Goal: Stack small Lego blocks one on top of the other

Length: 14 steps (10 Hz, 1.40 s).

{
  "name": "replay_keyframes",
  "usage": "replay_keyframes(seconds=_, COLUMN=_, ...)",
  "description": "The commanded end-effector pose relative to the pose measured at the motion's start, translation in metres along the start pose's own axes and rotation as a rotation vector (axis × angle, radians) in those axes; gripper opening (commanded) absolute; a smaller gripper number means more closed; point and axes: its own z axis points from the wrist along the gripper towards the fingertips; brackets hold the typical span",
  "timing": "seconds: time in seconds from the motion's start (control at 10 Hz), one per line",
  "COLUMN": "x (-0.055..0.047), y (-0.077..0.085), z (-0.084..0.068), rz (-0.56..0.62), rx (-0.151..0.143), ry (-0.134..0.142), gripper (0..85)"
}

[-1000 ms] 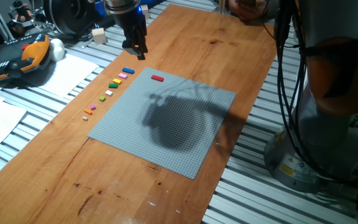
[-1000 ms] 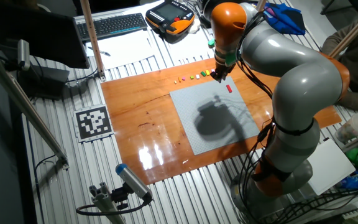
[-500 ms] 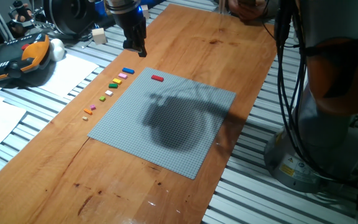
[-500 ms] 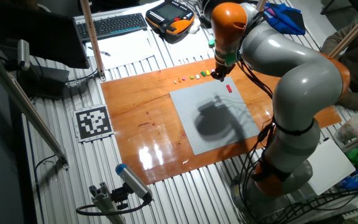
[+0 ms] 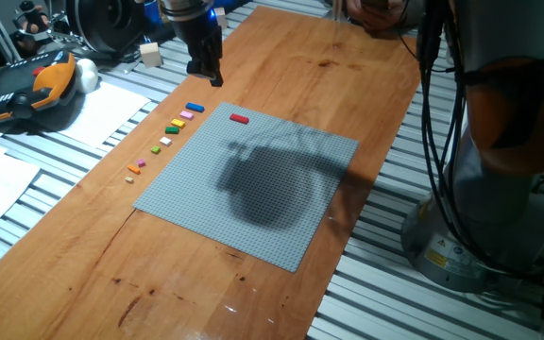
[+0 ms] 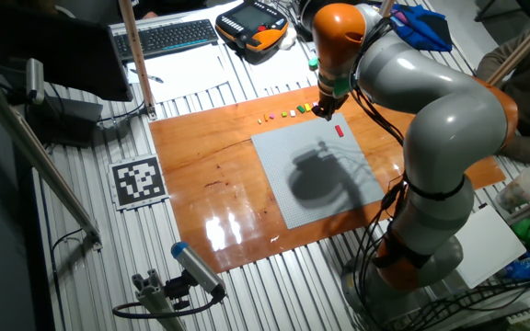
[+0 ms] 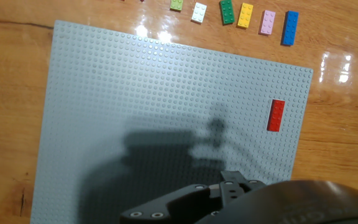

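Shift: almost nothing changed from a second back; the gripper [image 5: 205, 75] held level above the baseplate.
Gripper: it hung high over the baseplate, away from the blue brick [image 5: 194, 108], touching nothing and carrying nothing.
Claw state: it stood shut; from the side the fingers read as one dark mass, and the hand view showed only the housing [image 7: 241, 202].
Blue brick: it lay flat on the bare wood at the end of the loose row [image 7: 232, 12], just off the baseplate [image 7: 160, 112], unmoved through every look.
Red brick: the red brick [image 7: 275, 115] sat on the baseplate close to its edge on the blue brick's side, lengthwise, well apart from blue, also unmoved.
Why so placed: red looked set as the base of the stack, since the studs under it would hold it firm when blue is pressed on.
Why so held: the high pose gave the hand camera both bricks at once, a fair spot to line up from.
Progress: no brick was lifted yet; the stack had not begun.
Next call: probably a drop onto blue, fingers across its narrow sides.
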Motion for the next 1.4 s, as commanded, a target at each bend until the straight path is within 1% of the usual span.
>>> replay_keyframes(seconds=0.0, x=0.0002, y=0.0, z=0.0002, rz=-0.002, rx=-0.001, ry=-0.003, gripper=0.0)
replay_keyframes(seconds=0.6, x=0.0002, y=0.0, z=0.0002, rz=0.018, rx=-0.001, ry=-0.004, gripper=0.0)
replay_keyframes(seconds=0.7, x=0.0002, y=0.0, z=0.0002, rz=0.067, rx=-0.006, ry=-0.027, gripper=0.0)
replay_keyframes(seconds=0.8, x=0.0002, y=0.0, z=0.0002, rz=0.092, rx=-0.03, ry=-0.091, gripper=0.0)
replay_keyframes(seconds=0.9, x=0.0002, y=0.0, z=0.0002, rz=0.092, rx=-0.023, ry=-0.092, gripper=0.0)
replay_keyframes(seconds=1.0, x=0.0002, y=0.0, z=0.0002, rz=0.119, rx=-0.022, ry=-0.103, gripper=0.0)
replay_keyframes(seconds=1.1, x=0.0002, y=0.0, z=0.0002, rz=0.15, rx=0.005, ry=-0.135, gripper=0.0)
replay_keyframes(seconds=1.2, x=0.0002, y=0.0, z=0.0002, rz=0.166, rx=0.044, ry=-0.135, gripper=0.0)
replay_keyframes(seconds=1.3, x=0.0002, y=0.0, z=0.0002, rz=0.185, rx=0.046, ry=-0.132, gripper=0.0)
